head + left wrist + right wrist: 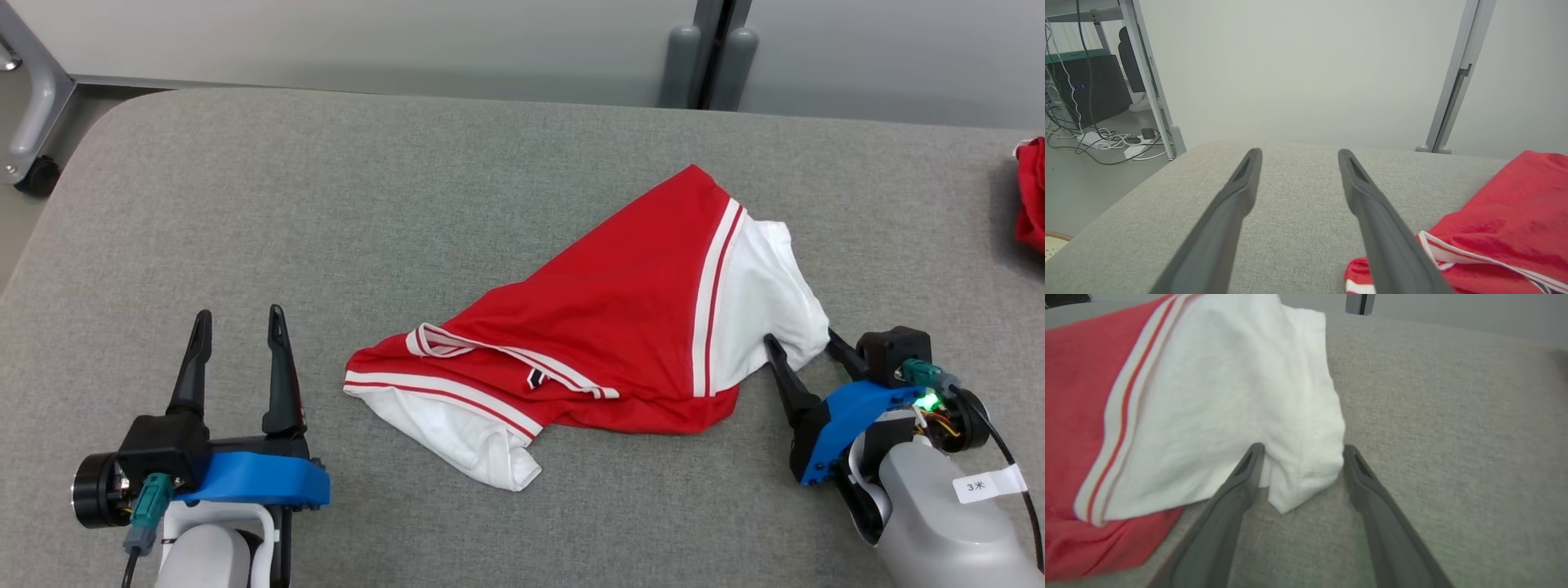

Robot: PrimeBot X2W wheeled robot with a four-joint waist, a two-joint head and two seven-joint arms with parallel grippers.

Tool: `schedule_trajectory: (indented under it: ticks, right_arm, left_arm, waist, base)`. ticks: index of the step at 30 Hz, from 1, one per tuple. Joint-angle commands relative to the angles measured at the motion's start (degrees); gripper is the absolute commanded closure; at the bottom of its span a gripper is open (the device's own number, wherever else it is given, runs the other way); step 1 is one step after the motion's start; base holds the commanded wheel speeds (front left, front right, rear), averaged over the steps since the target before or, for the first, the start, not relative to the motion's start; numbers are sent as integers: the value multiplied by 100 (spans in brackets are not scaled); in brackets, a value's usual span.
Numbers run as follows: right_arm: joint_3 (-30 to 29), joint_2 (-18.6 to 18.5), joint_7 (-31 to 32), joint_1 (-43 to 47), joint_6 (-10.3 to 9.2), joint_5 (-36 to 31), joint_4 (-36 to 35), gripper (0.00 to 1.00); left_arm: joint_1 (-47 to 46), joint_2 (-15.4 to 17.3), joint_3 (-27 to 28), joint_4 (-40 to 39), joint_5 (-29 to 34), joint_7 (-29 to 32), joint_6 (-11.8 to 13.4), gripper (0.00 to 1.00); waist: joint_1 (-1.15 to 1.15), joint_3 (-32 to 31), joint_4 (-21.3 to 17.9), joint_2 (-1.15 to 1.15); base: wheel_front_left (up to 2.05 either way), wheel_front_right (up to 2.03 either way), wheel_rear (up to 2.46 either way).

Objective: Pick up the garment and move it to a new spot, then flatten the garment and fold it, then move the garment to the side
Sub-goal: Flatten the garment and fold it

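Wrist close-up shows right claw [1300,451] gaping around the white sleeve [1306,457] of the garment [1188,400]; left claw [237,314] gapes beside it.

We see garment [620,327] red, sleeves [759,294] white, white-red-white stripes at seams (collar trim alike). Bench [326,204] mottled grey weave. Left pincer [238,317], right pincer [802,336]: dark grey.

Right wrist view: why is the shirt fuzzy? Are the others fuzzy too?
Right wrist view: the shirt sits very close, so it looks soft. Left wrist view: the left end effector's fingers blur near the lens. Head view: sharp, evenly lit, faint shadows.
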Motion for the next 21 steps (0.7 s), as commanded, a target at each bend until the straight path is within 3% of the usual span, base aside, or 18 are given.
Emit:
schedule_trajectory:
  ticks: [1,2,3,9,21]
  right_arm:
    - [31,36,-31,-112,2,102,65,14]
    - [40,36,-36,-147,2,121,88,89]
    - [44,28,-43,-180,2,156,93,100]
    - [-50,-110,-50,-153,2,297,-289,100]
    - [-910,-688,-52,559,2,444,-2149,100]
  left_arm:
    - [-95,-4,10,2,52,-25,-9,0]
    - [-101,-11,15,11,54,-25,-14,0]
    - [-111,-18,22,18,49,-25,-16,0]
    - [-39,-17,109,50,86,-25,-23,0]
    - [184,11,243,24,99,-25,-40,0]
  waist:
    - [0,44,41,0]
    - [0,50,48,0]
    - [0,53,51,0]
    - [0,-40,-23,0]
    - [0,-367,-263,0]
  base:
    - [0,0,0]
    - [0,0,0]
    - [0,0,0]
    - [0,0,0]
    - [0,0,0]
